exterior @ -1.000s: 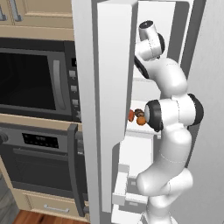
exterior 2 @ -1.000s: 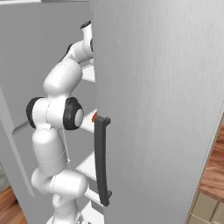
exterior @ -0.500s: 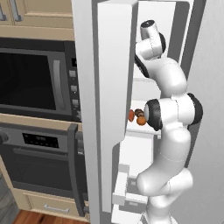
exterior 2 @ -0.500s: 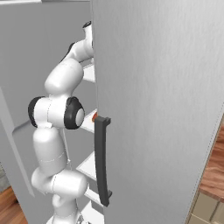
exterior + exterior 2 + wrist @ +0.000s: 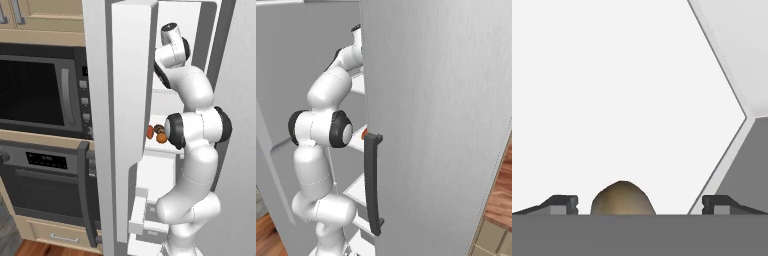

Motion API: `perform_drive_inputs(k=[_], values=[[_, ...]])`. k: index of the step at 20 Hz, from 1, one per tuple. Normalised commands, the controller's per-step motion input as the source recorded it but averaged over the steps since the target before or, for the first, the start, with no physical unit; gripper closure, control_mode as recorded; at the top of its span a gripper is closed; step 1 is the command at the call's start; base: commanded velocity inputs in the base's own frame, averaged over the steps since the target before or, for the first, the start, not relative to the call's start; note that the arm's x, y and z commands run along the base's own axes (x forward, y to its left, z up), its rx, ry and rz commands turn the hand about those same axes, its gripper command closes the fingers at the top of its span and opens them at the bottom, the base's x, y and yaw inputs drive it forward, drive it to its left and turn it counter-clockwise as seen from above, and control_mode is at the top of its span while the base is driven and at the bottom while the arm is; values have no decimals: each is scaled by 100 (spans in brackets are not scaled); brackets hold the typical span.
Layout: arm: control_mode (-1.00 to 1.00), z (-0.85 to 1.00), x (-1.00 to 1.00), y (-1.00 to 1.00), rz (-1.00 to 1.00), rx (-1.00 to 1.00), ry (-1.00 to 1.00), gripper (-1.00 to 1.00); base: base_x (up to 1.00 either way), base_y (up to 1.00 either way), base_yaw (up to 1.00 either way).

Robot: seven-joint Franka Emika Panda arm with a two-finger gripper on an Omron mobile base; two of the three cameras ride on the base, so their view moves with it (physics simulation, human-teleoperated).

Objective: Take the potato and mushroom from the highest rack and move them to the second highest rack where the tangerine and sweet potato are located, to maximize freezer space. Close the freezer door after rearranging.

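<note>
Low in the hand view, a brown rounded potato (image 5: 623,197) lies on the white top shelf, between the two dark tips of my gripper (image 5: 640,205). The jaws stand wide open on either side of it and do not touch it. The mushroom lies beside the sweet potato and the tangerine. In the left base view my arm reaches up into the top of the freezer (image 5: 212,30), past the open freezer door (image 5: 127,100). One shelf lower, beside my elbow, lie the reddish sweet potato (image 5: 149,132) and the orange tangerine (image 5: 161,139).
Black-fronted wall ovens (image 5: 40,90) stand left of the freezer door. White bins (image 5: 141,215) hang low on the door's inner face. A grey panel with a black handle (image 5: 372,185) closes off the right side. A side wall (image 5: 732,60) meets the shelf's right.
</note>
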Motion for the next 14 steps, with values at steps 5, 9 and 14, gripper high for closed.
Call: perform_drive_inputs(k=[5,9,14], values=[[-100,-25,-13,-12,-13,0,0,-100,0,0,0],[-100,-26,-13,-9,-17,0,0,100,0,0,0],[-100,-21,-12,-13,-16,0,0,100,0,0,0]])
